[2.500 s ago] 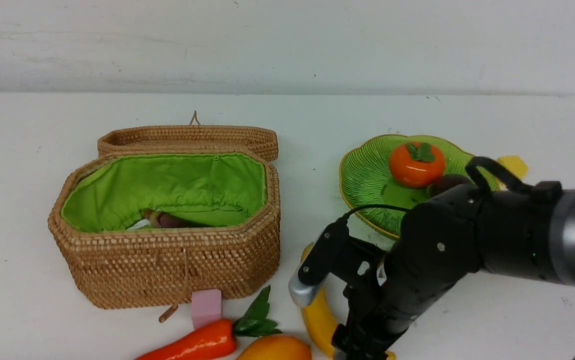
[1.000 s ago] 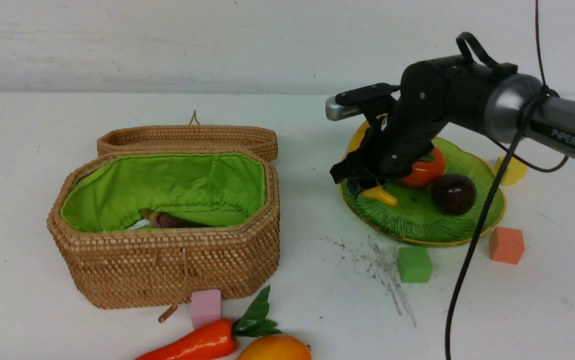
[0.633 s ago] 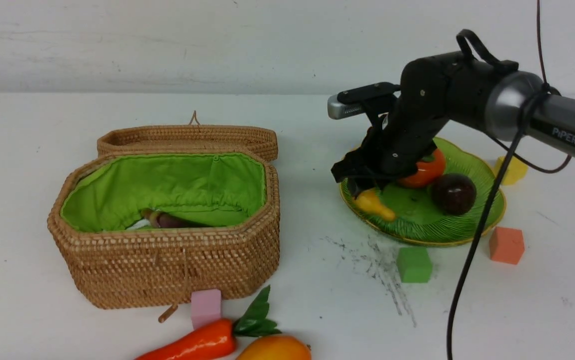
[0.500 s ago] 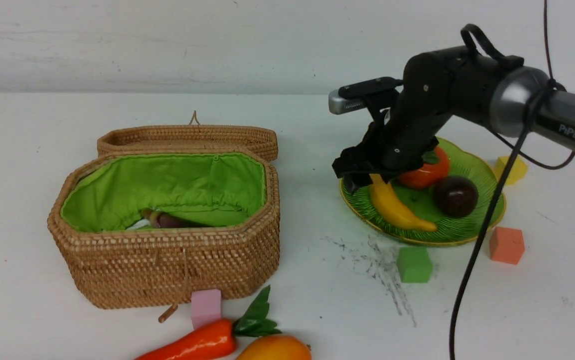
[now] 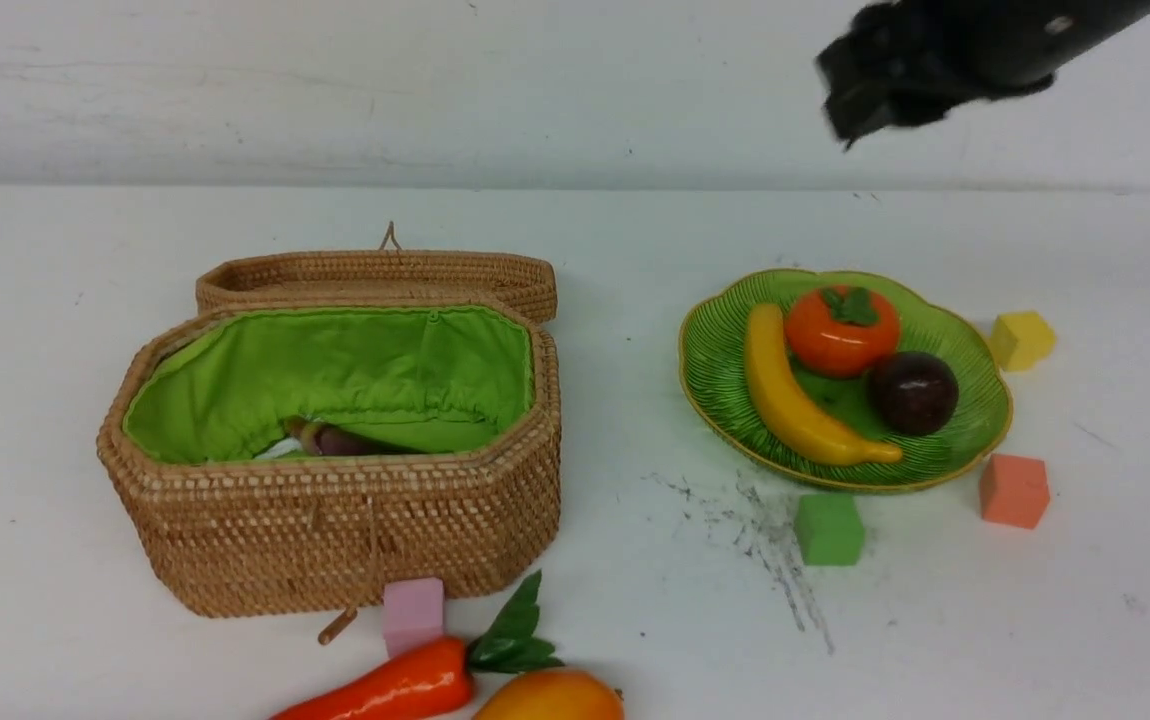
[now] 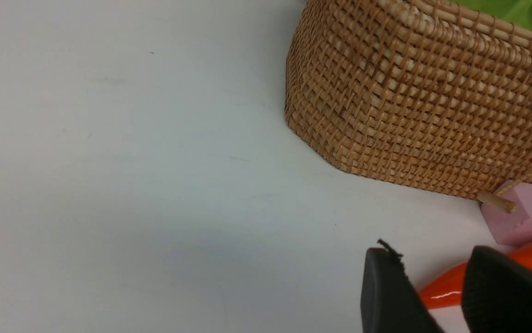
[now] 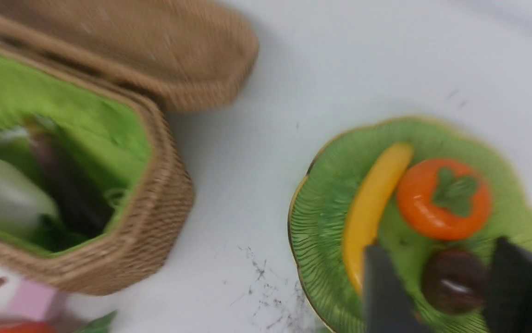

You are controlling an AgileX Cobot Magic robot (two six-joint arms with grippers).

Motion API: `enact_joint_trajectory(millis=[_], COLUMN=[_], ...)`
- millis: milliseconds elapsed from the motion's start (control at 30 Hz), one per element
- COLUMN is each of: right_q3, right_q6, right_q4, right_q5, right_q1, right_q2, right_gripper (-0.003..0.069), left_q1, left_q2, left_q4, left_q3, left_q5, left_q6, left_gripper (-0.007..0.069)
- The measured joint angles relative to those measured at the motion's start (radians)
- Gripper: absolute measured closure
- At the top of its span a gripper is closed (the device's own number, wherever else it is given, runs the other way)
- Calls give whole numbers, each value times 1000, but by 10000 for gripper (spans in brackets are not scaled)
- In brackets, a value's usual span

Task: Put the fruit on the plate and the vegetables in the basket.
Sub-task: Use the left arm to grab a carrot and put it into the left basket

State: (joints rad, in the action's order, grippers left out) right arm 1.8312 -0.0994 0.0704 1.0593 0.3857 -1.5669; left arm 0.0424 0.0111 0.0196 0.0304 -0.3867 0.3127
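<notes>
The green plate (image 5: pixel 725 350) holds a yellow banana (image 5: pixel 795 400), an orange persimmon (image 5: pixel 840 335) and a dark mangosteen (image 5: pixel 913 392). My right gripper (image 7: pixel 437 247) hangs high above the plate, open and empty; its arm (image 5: pixel 935 60) is a blur at the upper right of the front view. The woven basket (image 5: pixel 335 530) stands open with an eggplant (image 5: pixel 345 440) and a white radish (image 7: pixel 2 196) inside. A carrot (image 5: pixel 390 690) and a mango (image 5: pixel 550 698) lie on the table in front of the basket. My left gripper (image 6: pixel 428 259) hovers open just before the carrot's tip, holding nothing.
The basket's lid (image 5: pixel 375 280) lies folded back behind it. A pink cube (image 5: pixel 413 612) touches the basket's front wall. Green (image 5: pixel 828 528), orange (image 5: pixel 1013 490) and yellow (image 5: pixel 1022 340) cubes sit around the plate. Dark scuff marks (image 5: pixel 765 540) streak the table.
My right gripper carried the banana to the plate, let it go there, then rose up and away to the upper right. The left arm has not moved.
</notes>
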Motion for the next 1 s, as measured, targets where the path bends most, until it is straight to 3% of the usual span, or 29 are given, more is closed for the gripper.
enact_joint_trajectory(millis=[33,100,200,600,1000], right_q3=[0,-10,-89,-526,-595], right_q6=[0,0,0,0,0], right_q4=[0,7,39,64,64], right_q5=[16,85,161,204,204], right_q1=[0,0,0,0,0], right_q2=[35,123,226,595,748], right_gripper=[419,573,664,667,663], left_q1=[0,0,0,0,0], left_q2=[0,0,0,0,0], left_q4=[0,0,0,0,0], left_q3=[0,0,0,0,0], left_q5=[0,0,0,0,0], left_q6=[0,0,0,0,0], left_gripper=[386,386,386,386,386])
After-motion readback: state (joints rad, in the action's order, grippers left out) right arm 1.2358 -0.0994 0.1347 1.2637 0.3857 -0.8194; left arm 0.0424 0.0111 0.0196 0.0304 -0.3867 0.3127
